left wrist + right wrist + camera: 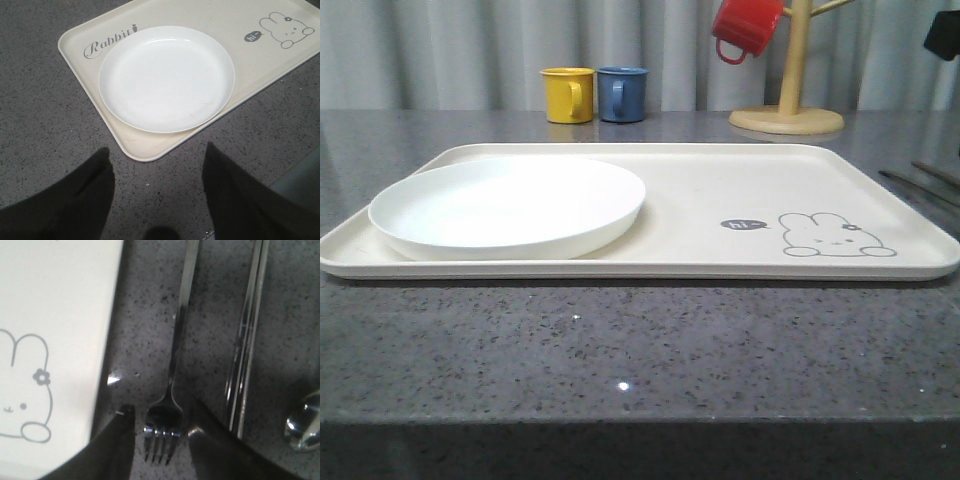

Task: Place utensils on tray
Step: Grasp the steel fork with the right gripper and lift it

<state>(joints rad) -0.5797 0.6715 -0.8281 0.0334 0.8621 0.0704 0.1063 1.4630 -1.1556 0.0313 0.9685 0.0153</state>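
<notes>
- The fork (172,390) lies on the counter (620,340) just right of the tray (720,200), not on it; its tines sit directly between the two fingers of the right gripper (160,432).
- Its long axis runs away from the gripper, roughly parallel to the tray's right edge, so the fingers straddle it across the narrow way, at the tine end rather than the handle.
- The right gripper is spread wide enough to clear the fork on both sides and grips nothing; whether the fingertips touch the counter I cannot tell.
- The chopsticks (247,340) lie side by side just right of the fork, parallel to it, close beside the right finger; the spoon (304,425) is further right again.
- The left gripper (157,200) hangs over bare counter near the tray's near-left corner, fingers wide apart and empty, with the plate (166,78) on the tray's left half beyond it.
- Judgement: the right arm is far the nearer to all three utensils; the move turns on closing across the fork's neck without catching the chopsticks.
- The tray's right half, around the rabbit (835,237), is bare and seems the natural landing spot.
</notes>
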